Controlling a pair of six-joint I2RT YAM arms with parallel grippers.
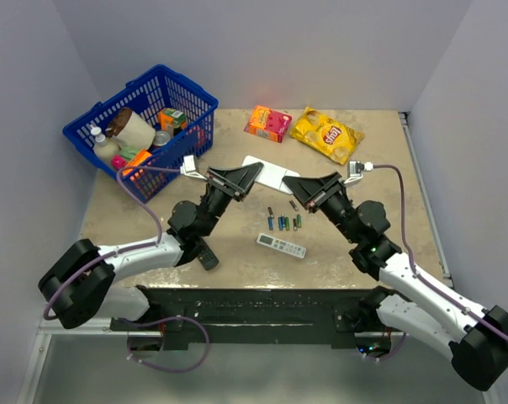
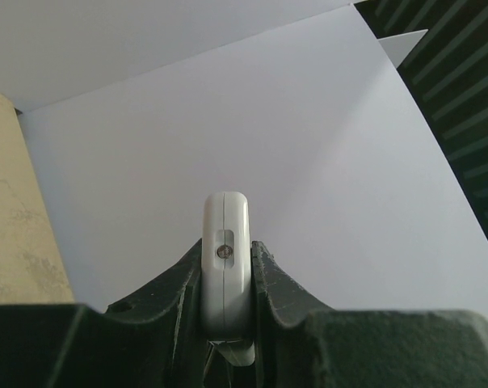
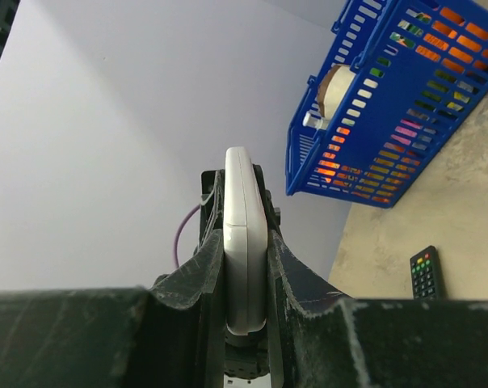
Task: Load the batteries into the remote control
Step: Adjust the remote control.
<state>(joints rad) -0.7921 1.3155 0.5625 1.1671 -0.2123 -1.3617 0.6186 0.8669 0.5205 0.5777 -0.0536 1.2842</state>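
Short wide white remote control (image 1: 272, 173) held off table, long axis running left-right between arms. Left gripper (image 1: 247, 175) clamped on one end, right gripper (image 1: 294, 185) clamped on other; both wrist views show it edge-on between fingers. Small slim cylinder batteries (image 1: 284, 222) lie loose on tabletop, below remote, toward bases, slightly nearer right gripper. Plain white side faces up; battery cover seam and compartment not discernible. Both grippers occupied, so judgement: one must release before picking cell.

Legible text: yellow snack bag (image 1: 326, 133) logo reads "Lay's".
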